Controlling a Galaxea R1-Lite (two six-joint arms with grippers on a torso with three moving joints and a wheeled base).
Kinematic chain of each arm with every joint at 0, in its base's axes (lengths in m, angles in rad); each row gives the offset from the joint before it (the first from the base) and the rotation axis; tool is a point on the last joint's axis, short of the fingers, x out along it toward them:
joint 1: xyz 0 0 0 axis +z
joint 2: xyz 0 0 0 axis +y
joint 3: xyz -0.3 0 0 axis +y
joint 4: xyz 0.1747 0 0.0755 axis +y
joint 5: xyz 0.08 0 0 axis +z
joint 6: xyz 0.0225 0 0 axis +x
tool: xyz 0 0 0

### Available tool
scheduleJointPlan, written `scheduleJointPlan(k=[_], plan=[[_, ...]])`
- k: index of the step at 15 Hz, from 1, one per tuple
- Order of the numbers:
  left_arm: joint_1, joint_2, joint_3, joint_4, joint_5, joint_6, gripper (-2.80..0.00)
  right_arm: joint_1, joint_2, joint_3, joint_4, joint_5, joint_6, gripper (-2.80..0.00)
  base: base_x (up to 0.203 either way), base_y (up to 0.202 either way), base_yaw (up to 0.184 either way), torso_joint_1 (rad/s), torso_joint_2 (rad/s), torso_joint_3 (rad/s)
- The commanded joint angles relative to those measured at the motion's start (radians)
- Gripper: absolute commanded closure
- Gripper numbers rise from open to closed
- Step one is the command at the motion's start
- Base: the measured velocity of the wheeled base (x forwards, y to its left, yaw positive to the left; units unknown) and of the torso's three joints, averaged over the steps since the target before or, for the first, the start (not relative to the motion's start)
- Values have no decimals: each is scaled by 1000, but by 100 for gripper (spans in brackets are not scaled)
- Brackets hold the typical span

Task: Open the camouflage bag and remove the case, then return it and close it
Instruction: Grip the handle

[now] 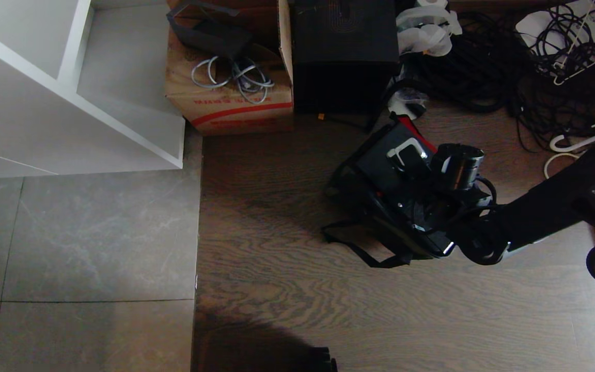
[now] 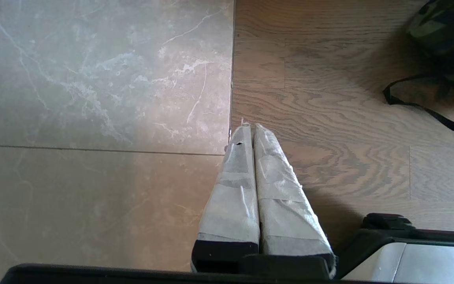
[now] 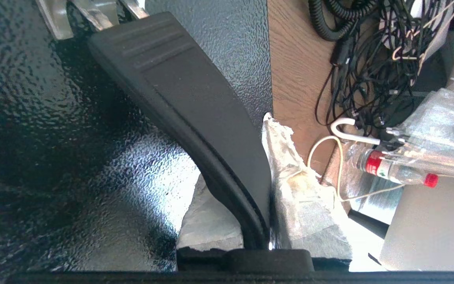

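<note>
Right gripper: 2 tape-wrapped fingers clamped on the black handle bar of the case, bar pinched between them, only the bar's thickness separating the pads. Textured black face of the case directly against the gripper, filling most of the right wrist view. Silver bracket at the far end of the handle.

In the head view, right gripper over the wooden floor, arm reaching in from the right edge. Case tilted, sitting in or just above the mouth of the camouflage bag; cannot tell how deep. Red lining showing at the far side of the case. Bag on the floor under and around the gripper, black strap trailing on the wood nearer the robot.

Left gripper: 2 taped fingers pressed together, holding nothing, hanging over the seam between tile and wood, well apart from the bag.

Beyond the bag: tall black box, cardboard carton, tangle of cables.
</note>
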Motion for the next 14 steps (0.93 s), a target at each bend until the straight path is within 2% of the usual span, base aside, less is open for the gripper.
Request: scheduleJointPlan(k=[1,14], plan=[[1,0,5,-1,0,0,0,1,-1,-2,-5,-4,-5,0,0,0,0,0,0,0],[1,0,5,-2,0,2,0,1,-5,-6,-8,-4,-6,0,0,0,0,0,0,0]])
